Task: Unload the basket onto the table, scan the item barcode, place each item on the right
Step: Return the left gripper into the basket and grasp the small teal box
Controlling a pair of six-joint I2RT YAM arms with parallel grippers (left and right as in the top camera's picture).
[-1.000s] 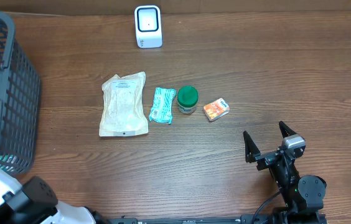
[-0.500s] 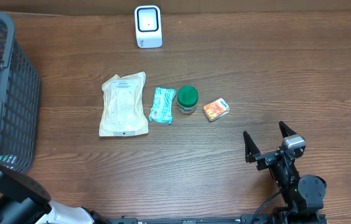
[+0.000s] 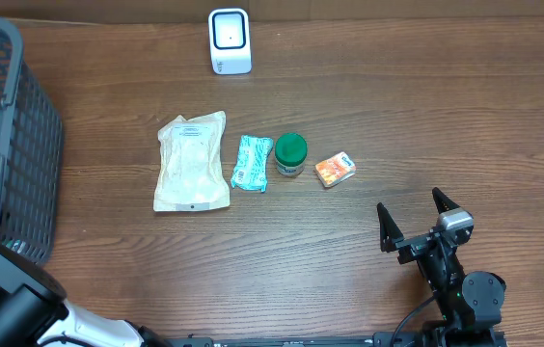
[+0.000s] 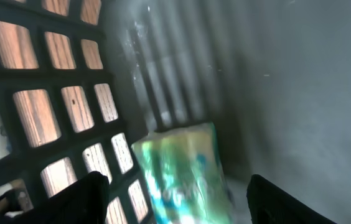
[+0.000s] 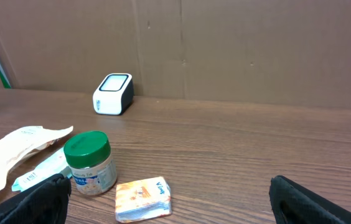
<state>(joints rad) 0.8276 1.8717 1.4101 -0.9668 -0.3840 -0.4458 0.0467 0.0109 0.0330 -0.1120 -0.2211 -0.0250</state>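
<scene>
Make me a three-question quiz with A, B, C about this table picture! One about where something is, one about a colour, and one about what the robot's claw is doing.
1. Where on the table is the white scanner?
A. far edge
B. near edge
C. dead centre

2. What colour is the lid of the jar?
A. green
B. red
C. yellow

3. The right gripper is:
A. shut
B. open and empty
C. out of view

Answers:
1 A, it stands at the top of the overhead view.
2 A, the lid shows green in two views.
3 B, its fingers stand wide apart with nothing between them.
</scene>
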